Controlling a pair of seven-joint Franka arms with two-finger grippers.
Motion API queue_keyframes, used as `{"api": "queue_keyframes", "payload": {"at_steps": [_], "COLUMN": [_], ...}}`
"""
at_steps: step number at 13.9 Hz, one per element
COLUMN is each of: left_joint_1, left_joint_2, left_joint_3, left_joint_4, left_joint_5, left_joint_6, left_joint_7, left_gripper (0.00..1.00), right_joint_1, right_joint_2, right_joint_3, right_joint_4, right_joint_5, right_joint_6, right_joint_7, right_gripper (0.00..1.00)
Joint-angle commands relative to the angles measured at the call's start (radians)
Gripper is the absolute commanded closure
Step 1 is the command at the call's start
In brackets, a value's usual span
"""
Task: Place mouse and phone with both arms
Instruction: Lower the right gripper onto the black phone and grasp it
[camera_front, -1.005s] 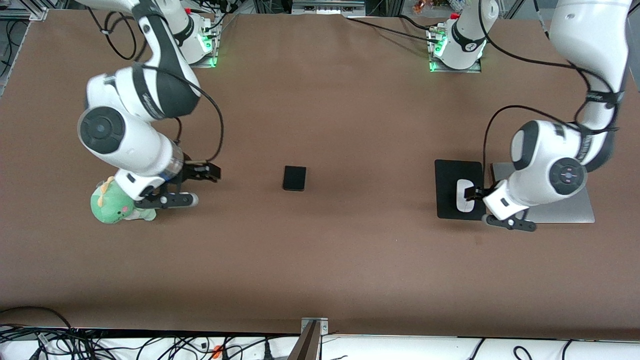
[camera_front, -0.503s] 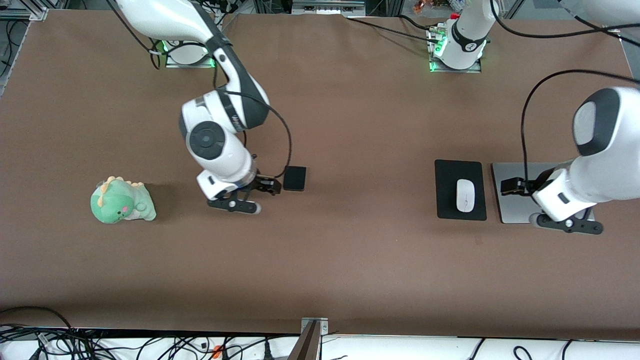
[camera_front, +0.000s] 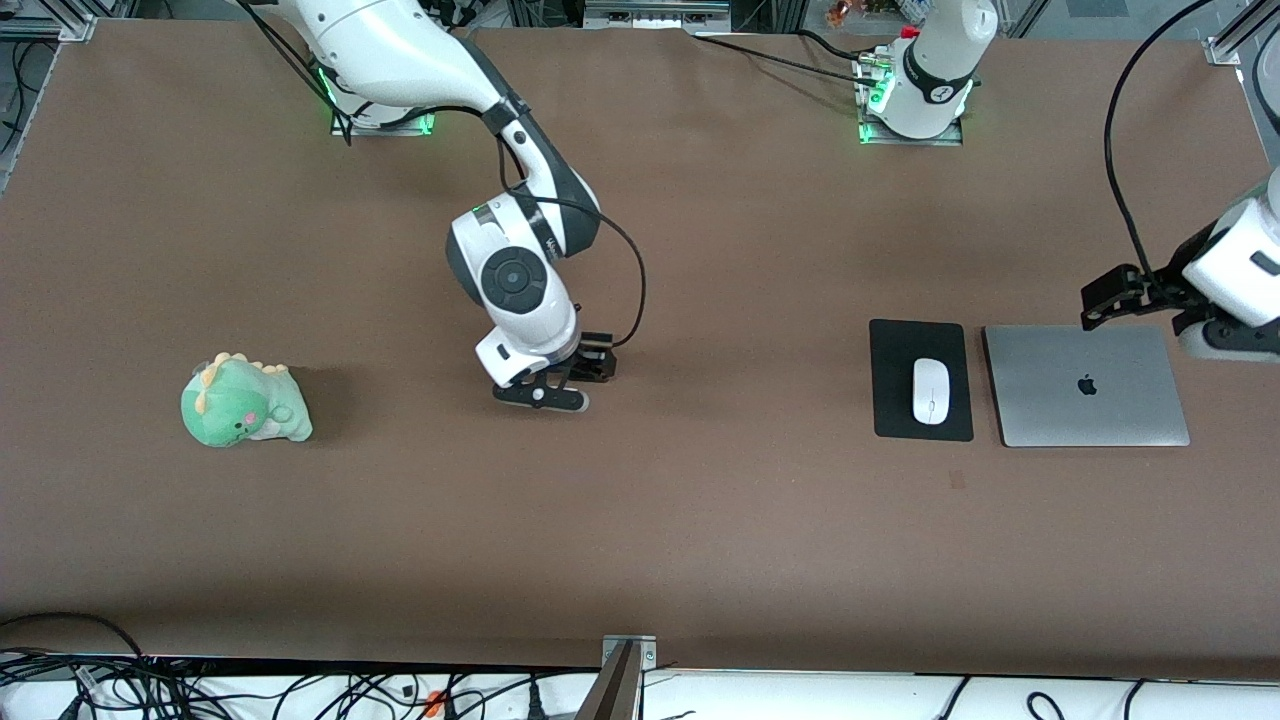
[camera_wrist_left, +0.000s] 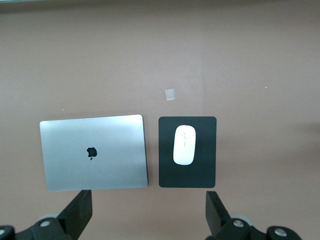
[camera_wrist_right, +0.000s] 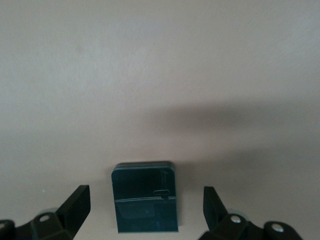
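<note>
The black glossy phone (camera_wrist_right: 145, 197) lies flat on the brown table, midway between the open fingers of my right gripper (camera_wrist_right: 146, 215), which hangs low right over it without touching. In the front view the right gripper (camera_front: 590, 365) covers most of the phone. The white mouse (camera_front: 930, 390) lies on the black pad (camera_front: 890, 345), free of any gripper. It also shows in the left wrist view (camera_wrist_left: 184, 144). My left gripper (camera_front: 1105, 298) is open and empty, up in the air over the table by the laptop's edge toward the robot bases; the left wrist view shows it too (camera_wrist_left: 147, 220).
A closed silver laptop (camera_front: 1085, 385) lies beside the pad, toward the left arm's end of the table. A green plush dinosaur (camera_front: 243, 403) sits toward the right arm's end. A small pale scrap (camera_wrist_left: 170, 93) lies on the table near the pad.
My left gripper moved off from over the mouse on the pad and rose away past the laptop. My right gripper swung from the plush dinosaur to right over the phone.
</note>
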Motion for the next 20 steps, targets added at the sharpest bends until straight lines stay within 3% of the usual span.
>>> {"api": "queue_keyframes", "payload": {"at_steps": [1,5,10,13,18,19,20], "left_joint_1": [-0.055,-0.052,-0.055,-0.057,-0.06,-0.06,-0.06], "left_joint_2": [-0.093,-0.087,-0.072,-0.058,-0.046,-0.046,-0.044], "left_joint_3": [0.036,0.027,0.027,0.025,0.025,0.025,0.025], "left_joint_4": [-0.138,-0.109,-0.054,-0.015,-0.006,-0.004,-0.003], "left_joint_5": [-0.013,-0.012,-0.017,-0.088,-0.092,-0.092,-0.092], "left_joint_6": [0.068,-0.001,-0.008,-0.037,-0.039,-0.039,-0.039], "left_joint_7": [-0.021,-0.021,-0.021,-0.016,-0.012,-0.012,-0.012], "left_gripper": [0.0,0.0,0.0,0.0,0.0,0.0,0.0], "right_joint_1": [0.057,0.069,0.095,0.107,0.12,0.121,0.12], "right_joint_2": [-0.018,-0.018,-0.014,0.002,0.022,0.022,0.022], "right_joint_3": [-0.02,-0.023,-0.023,-0.023,-0.026,-0.026,-0.026], "right_joint_4": [-0.119,-0.153,-0.19,-0.207,-0.227,-0.225,-0.224], "right_joint_5": [-0.027,-0.05,-0.048,-0.05,-0.067,-0.067,-0.068], "right_joint_6": [0.121,0.15,0.222,0.268,0.307,0.305,0.302], "right_joint_7": [0.02,0.021,0.021,0.021,0.02,0.017,0.017], "right_gripper": [0.0,0.0,0.0,0.0,0.0,0.02,0.14]}}
